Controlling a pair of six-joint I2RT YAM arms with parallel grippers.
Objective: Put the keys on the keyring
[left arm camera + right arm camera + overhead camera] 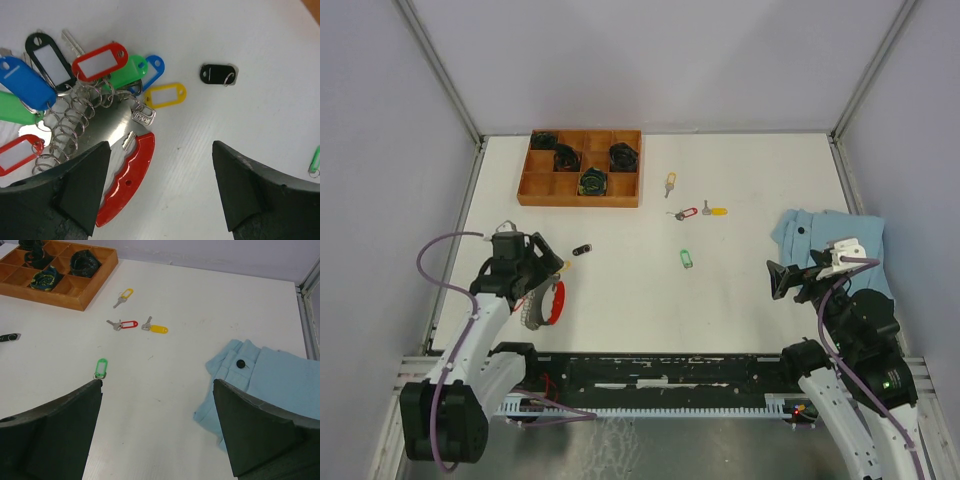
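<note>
The keyring [546, 301] lies at the left near edge, a bunch with a red curved strap [127, 179], a grey coiled metal band [70, 131] and blue, green, red, yellow and black tags. My left gripper [542, 272] hangs open just above it, and the strap lies by the left finger in the left wrist view [160, 150]. Several keys lie loose mid-table: yellow-tagged [670, 183] [123, 296], red-tagged [685, 213] [125, 324], another yellow-tagged [715, 210] [156, 329] and a green tag [686, 258] [101, 367]. My right gripper [783, 280] [158, 385] is open, empty, above the table by the light blue cloth.
A small black tag-like piece [582, 249] [218, 74] lies right of the keyring. A wooden compartment tray [535, 186] [97, 286] with dark coiled items stands at the back left. A light blue folded cloth [820, 232] [272, 375] lies at the right.
</note>
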